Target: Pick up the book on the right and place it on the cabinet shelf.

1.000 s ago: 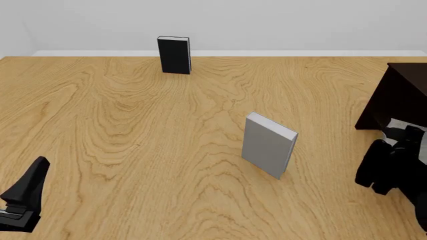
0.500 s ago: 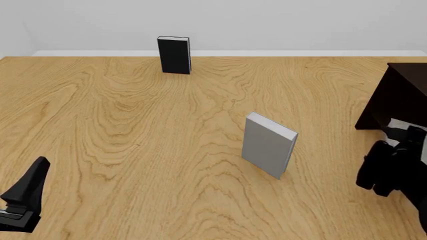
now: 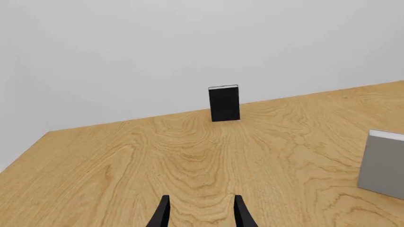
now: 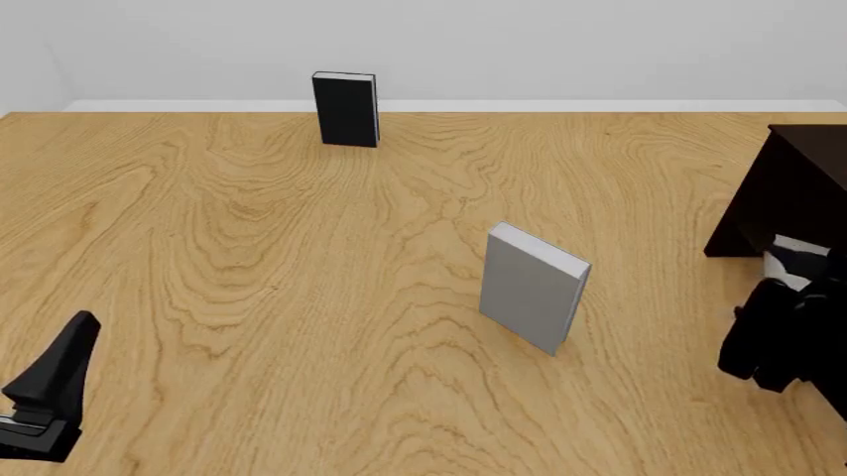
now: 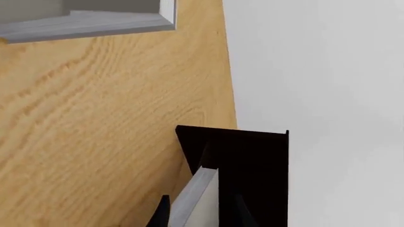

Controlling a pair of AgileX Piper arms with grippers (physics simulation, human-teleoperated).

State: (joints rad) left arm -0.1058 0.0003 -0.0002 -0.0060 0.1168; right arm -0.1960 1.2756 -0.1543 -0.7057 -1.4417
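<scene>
Right gripper [image 5: 197,215] open around the book [image 5: 200,198], cabinet shelf [image 5: 252,161] just ahead; placing left. Left gripper [image 3: 198,213] spread, idle.

The right gripper [image 4: 784,342] stood at the right edge of the front view, its fingers [image 5: 162,213] open around the book [image 5: 197,198], while the left gripper [image 4: 54,382] hung low at the left, its fingers [image 3: 162,215] apart and holding nothing.
</scene>
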